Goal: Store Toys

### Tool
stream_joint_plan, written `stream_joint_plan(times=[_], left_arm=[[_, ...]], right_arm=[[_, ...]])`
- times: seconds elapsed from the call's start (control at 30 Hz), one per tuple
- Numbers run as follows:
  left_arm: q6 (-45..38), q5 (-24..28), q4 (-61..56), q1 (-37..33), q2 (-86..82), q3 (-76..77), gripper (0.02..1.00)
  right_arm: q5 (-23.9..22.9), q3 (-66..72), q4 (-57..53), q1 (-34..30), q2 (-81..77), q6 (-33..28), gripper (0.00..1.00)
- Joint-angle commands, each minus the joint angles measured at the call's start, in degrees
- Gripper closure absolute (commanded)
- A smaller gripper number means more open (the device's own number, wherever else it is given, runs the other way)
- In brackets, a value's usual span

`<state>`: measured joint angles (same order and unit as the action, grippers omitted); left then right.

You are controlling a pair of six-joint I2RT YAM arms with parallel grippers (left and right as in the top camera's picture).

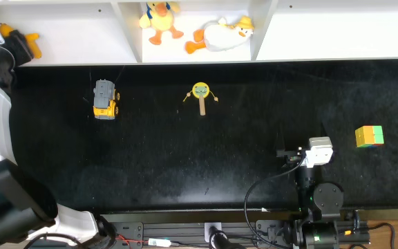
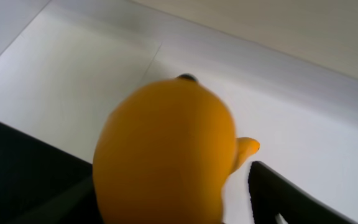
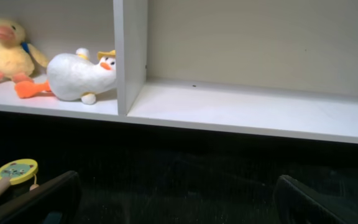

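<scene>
My left gripper (image 1: 16, 47) is at the far left compartment of the white shelf (image 1: 74, 41), opening around a round orange-yellow toy (image 2: 166, 155). Beside the black gripper, the toy (image 1: 26, 40) pokes out. On the black table lie a yellow and grey toy truck (image 1: 105, 99), a yellow rattle drum (image 1: 200, 93) on a wooden stick, and a coloured cube (image 1: 369, 136). My right gripper (image 1: 297, 155) stands open and empty near the table's front right. The rattle drum (image 3: 14, 172) lies well off to one side of it.
A yellow plush duck (image 1: 160, 19) and a white plush goose (image 1: 220, 33) sit in the middle shelf compartment. The compartment (image 3: 253, 106) past the divider (image 3: 129, 56) holds nothing. Cables run along the table's front edge (image 1: 254, 207).
</scene>
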<state>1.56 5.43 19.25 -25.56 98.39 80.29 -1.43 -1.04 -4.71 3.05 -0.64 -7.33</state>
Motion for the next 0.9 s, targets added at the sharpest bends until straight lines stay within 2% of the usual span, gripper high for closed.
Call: stream_joint_plan(times=[0.03,0.07,0.27,0.5,0.63,0.77,0.9], left_arm=[[0.28,1.20,-0.57,0.24,0.76,1.20,0.056],[0.28,1.20,-0.57,0.24,0.76,1.20,0.020],[0.26,3.13,0.31,0.24,0.37,1.20,0.020],[-1.86,1.64,8.22,0.07,-5.31,-0.66,0.020],[-4.07,1.01,9.40,0.09,-17.18,-12.66,0.020],[-0.31,2.64,9.38,1.38,-25.64,-24.06,0.020],[0.02,4.17,9.92,7.21,-27.74,-29.86,0.020]], right_arm=[[0.39,0.76,0.31,0.26,0.39,0.04,0.005],[0.39,0.76,0.31,0.26,0.39,0.04,0.005],[0.39,0.76,0.31,0.26,0.39,0.02,0.005],[0.39,0.76,0.31,0.26,0.39,0.04,0.007],[0.39,0.76,0.31,0.26,0.39,0.04,0.005],[0.39,0.76,0.31,0.26,0.39,0.02,0.007],[0.39,0.76,0.31,0.26,0.39,0.02,0.007]])
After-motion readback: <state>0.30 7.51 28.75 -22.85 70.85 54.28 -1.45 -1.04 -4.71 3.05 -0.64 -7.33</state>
